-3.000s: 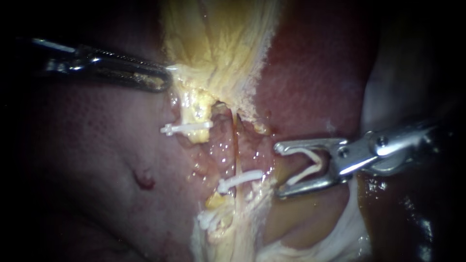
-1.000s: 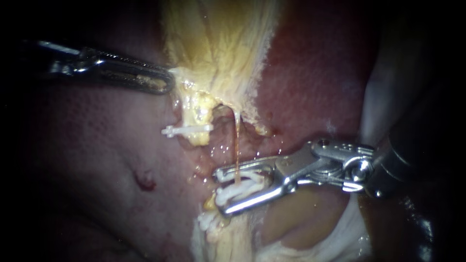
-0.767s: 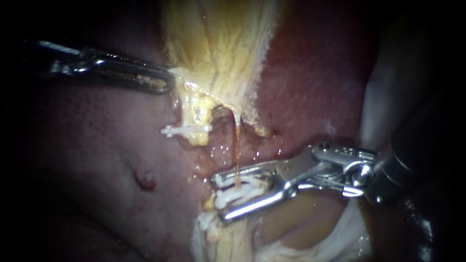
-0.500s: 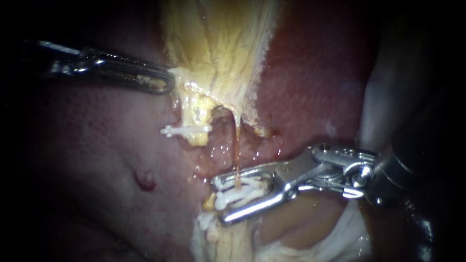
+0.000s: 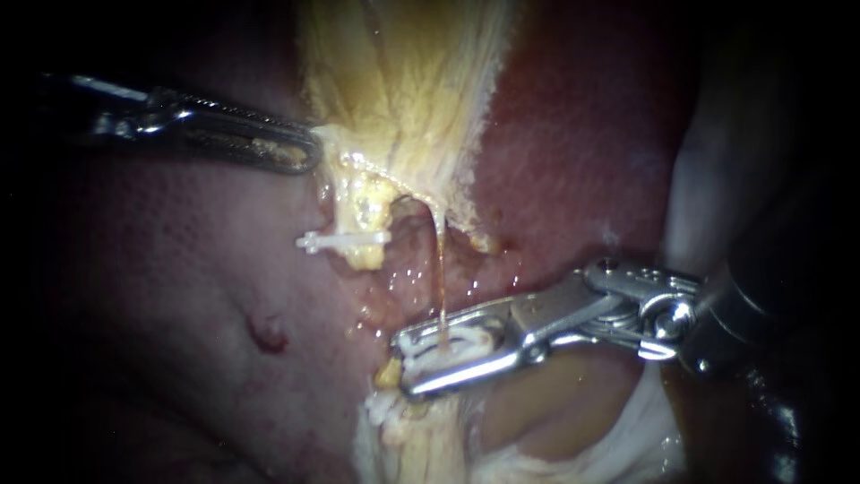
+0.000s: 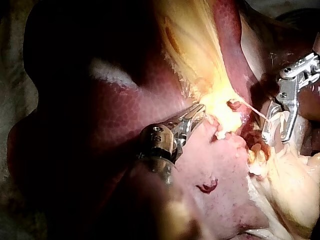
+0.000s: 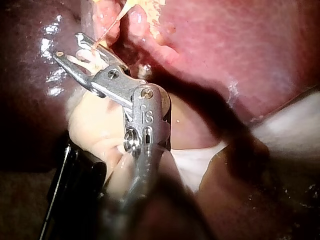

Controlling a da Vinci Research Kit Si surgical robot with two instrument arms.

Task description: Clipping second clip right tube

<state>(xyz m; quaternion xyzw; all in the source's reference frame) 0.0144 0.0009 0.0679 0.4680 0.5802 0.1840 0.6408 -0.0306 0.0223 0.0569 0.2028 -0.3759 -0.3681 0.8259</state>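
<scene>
Dark red liver (image 5: 582,134) filled the field behind everything, mottled on the left and wet and glistening toward the middle. From the far edge hung a broad curtain of pale yellow tissue (image 5: 403,81), narrowing as it came nearer. The left instrument (image 5: 307,148) reached in almost level from the left. Its jaws were clenched on the left border of that yellow tissue, which drew out to a small point where the tips met it. Below that point sat the left tube (image 5: 363,211), a short yellow stump with an upper clip (image 5: 345,240) lying crosswise on it.

To the right of the stump ran the right tube (image 5: 440,278), a thin amber strand coming straight down from the underside of the yellow tissue. It passed out of sight among the white between the right instrument's jaws. The right instrument (image 5: 403,366) came in from the right with its jaws pointing left, standing narrowly apart and grasping a white clip (image 5: 443,348) between them. From where I stood I could not tell whether that white was one clip or two lying close together. Just nearer than the near jaw, a lower clip (image 5: 381,408) lay against more yellow tissue. A small red nick (image 5: 267,333) marked the liver well to the left.
</scene>
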